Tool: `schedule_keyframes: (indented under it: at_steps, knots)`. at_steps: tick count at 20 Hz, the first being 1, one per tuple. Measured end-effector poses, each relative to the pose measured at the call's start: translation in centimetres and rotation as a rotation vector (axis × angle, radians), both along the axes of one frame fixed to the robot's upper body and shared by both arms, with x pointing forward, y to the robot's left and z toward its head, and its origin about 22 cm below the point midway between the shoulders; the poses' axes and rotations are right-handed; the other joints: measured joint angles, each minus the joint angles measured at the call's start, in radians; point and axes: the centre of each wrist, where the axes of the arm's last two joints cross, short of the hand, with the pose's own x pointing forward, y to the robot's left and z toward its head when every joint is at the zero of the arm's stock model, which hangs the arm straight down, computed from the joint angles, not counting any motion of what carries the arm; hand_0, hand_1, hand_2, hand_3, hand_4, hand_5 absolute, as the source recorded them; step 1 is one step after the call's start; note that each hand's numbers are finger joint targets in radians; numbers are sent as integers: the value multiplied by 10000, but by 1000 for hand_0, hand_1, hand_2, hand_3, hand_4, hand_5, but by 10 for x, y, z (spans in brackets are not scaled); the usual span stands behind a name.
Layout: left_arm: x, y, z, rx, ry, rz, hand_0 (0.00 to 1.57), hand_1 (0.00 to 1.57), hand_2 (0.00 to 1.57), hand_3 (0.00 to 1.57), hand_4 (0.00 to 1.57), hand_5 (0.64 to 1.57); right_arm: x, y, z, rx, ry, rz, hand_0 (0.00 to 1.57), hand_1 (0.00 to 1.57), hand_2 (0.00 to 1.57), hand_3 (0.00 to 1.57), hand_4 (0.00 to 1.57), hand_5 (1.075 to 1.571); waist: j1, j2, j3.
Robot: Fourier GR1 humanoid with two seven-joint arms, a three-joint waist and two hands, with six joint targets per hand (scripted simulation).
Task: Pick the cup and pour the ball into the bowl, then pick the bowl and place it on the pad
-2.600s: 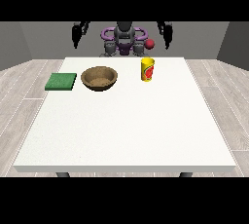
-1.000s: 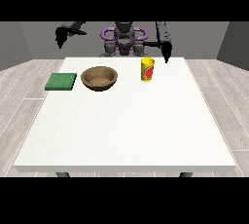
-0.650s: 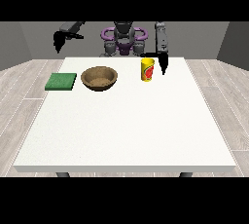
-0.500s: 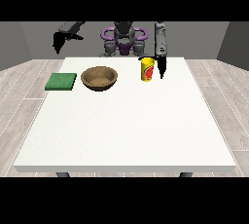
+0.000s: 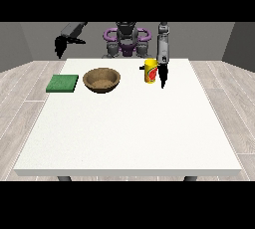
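Note:
A yellow cup point(image 5: 150, 70) with a red mark stands upright on the white table point(image 5: 129, 123), right of a brown bowl point(image 5: 101, 79). A green pad point(image 5: 63, 83) lies flat left of the bowl. The hand at the view's right point(image 5: 162, 74) hangs just to the right of the cup, close beside it, fingers pointing down; I cannot tell if it touches the cup. The hand at the view's left point(image 5: 61, 45) is raised above the table's far left corner, away from everything. No ball shows.
The robot's torso point(image 5: 126, 41) stands behind the far edge of the table. Wooden floor surrounds the table on all sides. The near part of the table lies in front of the bowl and cup.
The hand at the view's right has come down from beside the torso to the cup's right side. The hand at the view's left swung outward and stayed raised.

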Motion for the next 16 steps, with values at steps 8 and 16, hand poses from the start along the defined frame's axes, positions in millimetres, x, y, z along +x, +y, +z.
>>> schedule_keyframes:
  at_steps: [8, 16]
  knots:
    - [-7, 0, -5, 2202, -642, 828, 1323, 1323, 1571, 1571, 1468, 1246, 4, -8, 7, -83, -219, 34, 0, 0, 0, 0, 0, 1570, -306, 117, 195]
    - [-9, -18, -8, 3612, 456, 890, 1353, 1353, 1571, 1571, 1551, 1306, -3, -39, -4, -110, 874, -409, 0, 0, 0, 0, 0, 1570, -84, -1059, 76]
